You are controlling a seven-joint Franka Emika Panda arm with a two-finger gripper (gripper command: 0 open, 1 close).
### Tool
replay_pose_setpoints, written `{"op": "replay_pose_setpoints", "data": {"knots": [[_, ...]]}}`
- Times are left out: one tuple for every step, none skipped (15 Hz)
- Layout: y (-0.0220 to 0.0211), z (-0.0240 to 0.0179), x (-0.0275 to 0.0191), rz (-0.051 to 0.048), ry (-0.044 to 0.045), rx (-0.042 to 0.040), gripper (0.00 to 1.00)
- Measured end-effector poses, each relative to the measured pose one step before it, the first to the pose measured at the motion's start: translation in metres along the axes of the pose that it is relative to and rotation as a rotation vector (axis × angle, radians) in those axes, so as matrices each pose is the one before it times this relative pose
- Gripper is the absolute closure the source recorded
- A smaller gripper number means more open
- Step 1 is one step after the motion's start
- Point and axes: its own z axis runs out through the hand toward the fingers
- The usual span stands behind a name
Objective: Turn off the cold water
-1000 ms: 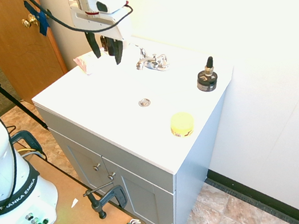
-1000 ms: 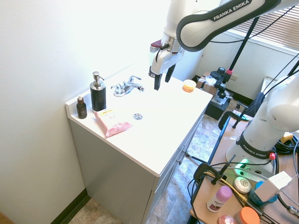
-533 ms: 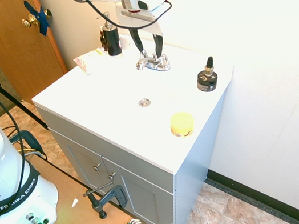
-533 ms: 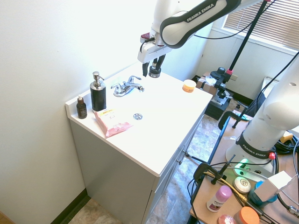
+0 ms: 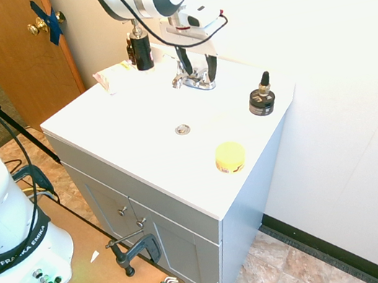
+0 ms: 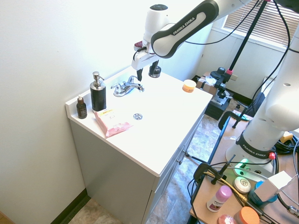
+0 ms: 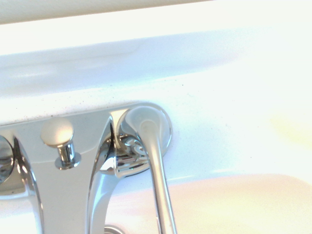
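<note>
- A shiny chrome faucet (image 5: 193,78) is seen on a plain white vanity top (image 5: 136,132).
- A black soap dispenser (image 6: 98,94) with a silver pump is shown.
- A pink packet (image 6: 112,122) carries a yellow label.
- A pale yellow round tin (image 5: 230,156) is visible.
- The cabinet front (image 5: 124,211) is grey.

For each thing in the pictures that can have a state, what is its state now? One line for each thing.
gripper: open, fingers on either side of the faucet.
faucet: no water stream is visible.
faucet handle: not gripped.
door: open.
cabinet doors: shut.
soap dispenser: upright.
dropper bottle: upright, capped.
</note>
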Motion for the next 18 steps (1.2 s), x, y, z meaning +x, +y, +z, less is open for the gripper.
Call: {"op": "replay_pose_setpoints", "data": {"knots": [[-0.00194,0.00567,0.00107,0.00316,0.00326,-0.00271,0.00],[-0.00176,0.00457,0.00275,0.00417,0.00645,-0.00267,0.00],[-0.00150,0.00328,0.00473,0.00554,0.00938,-0.00082,0.00],[-0.00098,0.00271,0.00529,0.00576,0.00611,-0.00142,0.00],[-0.00132,0.00151,0.00561,0.00571,0.00590,-0.00048,0.00],[-0.00196,0.00093,0.00635,0.00610,0.00703,0.00091,0.00],[-0.00178,0.00153,0.00640,0.00614,0.00701,-0.00038,0.00],[-0.00204,0.00110,0.00705,0.00658,0.00862,0.00027,0.00],[-0.00345,0.00069,0.00709,0.00491,0.00881,0.00052,0.00],[-0.00287,-0.00013,0.00540,0.00247,0.00424,-0.00528,0.00],[-0.00004,-0.00085,0.00182,-0.00009,-0.00509,-0.00851,0.00],[0.00074,-0.00257,0.00121,-0.00022,-0.00535,0.00265,0.00],[0.00181,-0.00538,0.00083,-0.00289,-0.00972,0.00764,0.00],[0.00440,-0.00722,-0.00192,-0.00829,-0.01353,0.00921,0.00],[0.00799,-0.00784,-0.00678,-0.01206,-0.01996,0.00577,0.00],[0.00890,-0.00816,-0.00987,-0.01026,-0.01810,0.00377,0.00],[0.00874,-0.00858,-0.01193,-0.00848,-0.02120,-0.00061,0.00],[0.00792,-0.00863,-0.01286,-0.00672,-0.02216,0.00045,0.00]]}}
